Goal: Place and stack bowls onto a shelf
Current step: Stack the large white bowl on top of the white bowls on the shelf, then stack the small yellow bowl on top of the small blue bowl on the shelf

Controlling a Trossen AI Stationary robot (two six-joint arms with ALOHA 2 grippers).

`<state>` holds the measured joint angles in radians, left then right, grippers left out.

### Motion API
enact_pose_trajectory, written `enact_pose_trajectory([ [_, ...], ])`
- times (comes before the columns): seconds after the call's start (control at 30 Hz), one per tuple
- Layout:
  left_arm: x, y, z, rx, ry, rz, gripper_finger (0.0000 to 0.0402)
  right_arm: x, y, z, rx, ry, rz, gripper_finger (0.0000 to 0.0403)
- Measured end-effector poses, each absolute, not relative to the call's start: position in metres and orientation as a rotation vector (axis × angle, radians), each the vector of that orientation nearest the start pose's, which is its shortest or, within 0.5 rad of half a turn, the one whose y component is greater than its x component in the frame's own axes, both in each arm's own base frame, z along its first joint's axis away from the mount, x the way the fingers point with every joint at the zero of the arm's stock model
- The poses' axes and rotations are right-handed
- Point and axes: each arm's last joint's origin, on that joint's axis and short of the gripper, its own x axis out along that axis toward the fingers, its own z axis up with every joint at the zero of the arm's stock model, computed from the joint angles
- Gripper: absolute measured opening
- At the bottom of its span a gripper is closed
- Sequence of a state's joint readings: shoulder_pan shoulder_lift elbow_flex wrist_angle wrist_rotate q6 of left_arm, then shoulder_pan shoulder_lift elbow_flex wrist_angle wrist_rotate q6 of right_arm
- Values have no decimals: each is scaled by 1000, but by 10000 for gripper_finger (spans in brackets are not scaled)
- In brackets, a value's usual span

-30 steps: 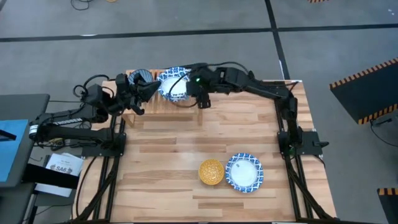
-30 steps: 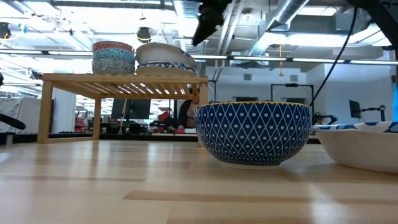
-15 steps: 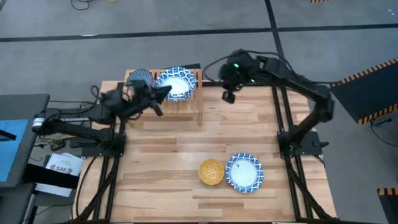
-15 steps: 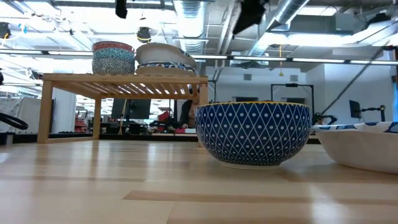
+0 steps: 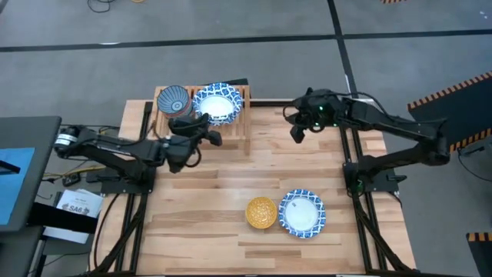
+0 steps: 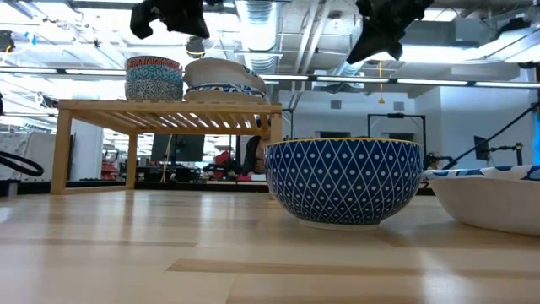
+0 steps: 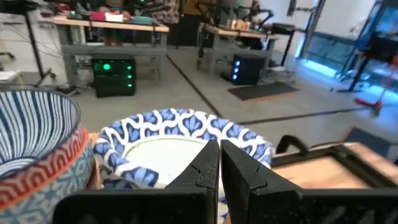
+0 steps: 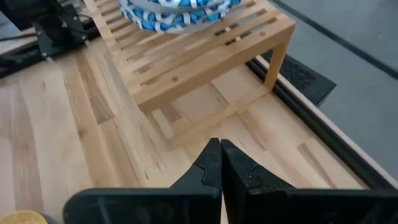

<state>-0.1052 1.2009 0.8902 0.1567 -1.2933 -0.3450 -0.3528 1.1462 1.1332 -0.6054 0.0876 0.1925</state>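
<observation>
Grey concrete floor surrounds the butcher-block table (image 5: 231, 185) on its black frame, and in the low view a workshop with ceiling ducts and lights stretches behind it; the low light-wood shelf (image 5: 231, 127) stands at the far edge of the table on the left arm's side, its slatted top carrying two stacks; on the slats a wide blue-and-white patterned bowl (image 5: 217, 104) with a white centre sits uppermost on a stack of like bowls, and just beside it, toward the left end, stands a taller stack of smaller bowls (image 5: 173, 99), the top one striped blue inside with a red and a teal-patterned bowl under it in the low view; near the front edge of the table, well apart from the shelf, another wide blue-and-white bowl (image 5: 302, 213) rests touching or almost touching a yellow-lined bowl (image 5: 261, 212), whose outside shows dark blue with a white lattice in the low view; the left gripper (image 5: 209, 137) hangs just in front of the shelf, raised off the table, its jaws pressed together and empty as its wrist view shows, with the wide bowl's rim straight ahead of them; the right gripper (image 5: 297, 132) hovers over the far right part of the table, apart from the shelf's end, its jaws likewise closed on nothing.
</observation>
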Motion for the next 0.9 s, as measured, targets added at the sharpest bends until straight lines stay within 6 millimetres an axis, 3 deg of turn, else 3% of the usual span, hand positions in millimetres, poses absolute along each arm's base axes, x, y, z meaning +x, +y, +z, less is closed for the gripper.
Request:
enact_pose_trajectory([
  [0.33,287,15,285,-141,-3,1222,0,227,-72,345,250,569,-472,18],
  [0.63,297,16,268,-153,12,1237,0,228,-66,345,244,568,-449,24],
  [0.77,296,18,272,-176,2,1205,0,229,-63,345,240,569,-436,24],
  [0.9,290,11,309,-206,-57,1107,0,222,-60,349,238,564,-429,20],
])
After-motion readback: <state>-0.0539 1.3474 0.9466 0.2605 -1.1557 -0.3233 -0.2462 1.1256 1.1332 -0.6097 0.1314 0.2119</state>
